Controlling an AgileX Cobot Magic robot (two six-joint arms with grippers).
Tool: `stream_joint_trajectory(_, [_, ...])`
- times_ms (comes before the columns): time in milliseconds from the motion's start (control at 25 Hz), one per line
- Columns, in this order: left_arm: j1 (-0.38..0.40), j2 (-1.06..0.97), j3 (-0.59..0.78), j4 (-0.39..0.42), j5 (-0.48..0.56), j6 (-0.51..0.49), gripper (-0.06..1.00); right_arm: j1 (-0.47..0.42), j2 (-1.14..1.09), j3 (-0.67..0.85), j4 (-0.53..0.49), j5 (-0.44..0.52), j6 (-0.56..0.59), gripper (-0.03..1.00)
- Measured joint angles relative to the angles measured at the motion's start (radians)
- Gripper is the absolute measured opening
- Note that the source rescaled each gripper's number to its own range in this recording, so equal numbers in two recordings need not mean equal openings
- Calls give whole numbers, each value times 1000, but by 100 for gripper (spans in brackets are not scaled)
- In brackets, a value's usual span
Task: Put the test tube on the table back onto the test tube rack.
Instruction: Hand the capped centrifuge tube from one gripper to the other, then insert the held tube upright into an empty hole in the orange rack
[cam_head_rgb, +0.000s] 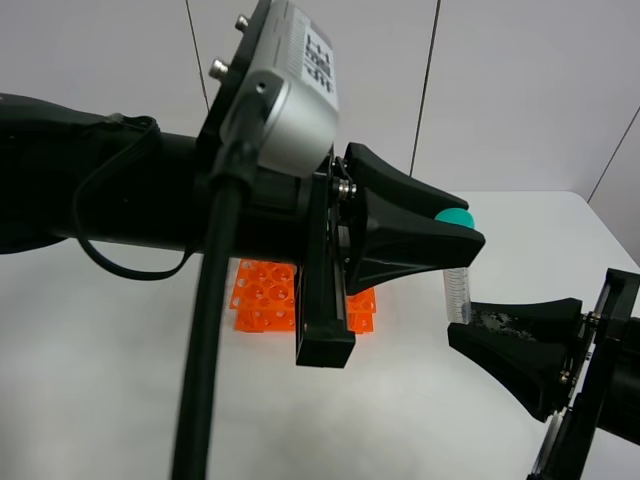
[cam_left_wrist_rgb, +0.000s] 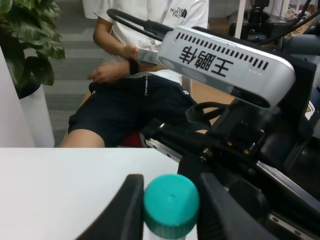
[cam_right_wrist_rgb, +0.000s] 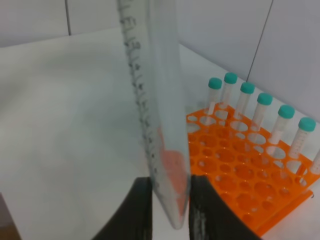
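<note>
The test tube (cam_head_rgb: 457, 285) is upright in the air above the table (cam_head_rgb: 100, 380), to the right of the orange test tube rack (cam_head_rgb: 262, 295). My left gripper (cam_head_rgb: 468, 222) is shut on its teal cap (cam_left_wrist_rgb: 171, 202), with a finger on each side. My right gripper (cam_head_rgb: 462, 325) is shut on the tube's lower end (cam_right_wrist_rgb: 160, 125) near the pointed tip. In the right wrist view the rack (cam_right_wrist_rgb: 240, 170) holds several alike tubes (cam_right_wrist_rgb: 260, 107) in one edge row. My left arm hides most of the rack in the high view.
A seated person (cam_left_wrist_rgb: 140, 100) and a potted plant (cam_left_wrist_rgb: 30, 45) are beyond the table edge in the left wrist view. Grey wall panels (cam_head_rgb: 520, 90) stand behind the table. White tabletop (cam_right_wrist_rgb: 60, 125) lies beside the rack.
</note>
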Motion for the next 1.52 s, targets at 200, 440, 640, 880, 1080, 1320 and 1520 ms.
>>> stream_joint_trajectory(200, [0,0,0,0,-3,-3,0,0,0,0,21,0,0,0])
stream_joint_trajectory(440, [0,0,0,0,-6,-4,0,20,0,2,42,6,0,0])
stream_joint_trajectory(640, [-2,0,0,0,15,-11,0,81,4,2,46,0,4,0])
stream_joint_trajectory(880, [-2,0,0,0,15,-11,0,81,5,2,46,6,5,0])
stream_joint_trajectory(1080, [-2,0,0,1,15,-11,0,81,5,2,46,6,5,2])
stream_joint_trajectory(1320, [-2,0,0,2,-7,-8,0,89,5,2,45,20,5,69])
stream_joint_trajectory(1520, [-2,0,0,2,-7,-6,0,90,5,2,15,33,5,76])
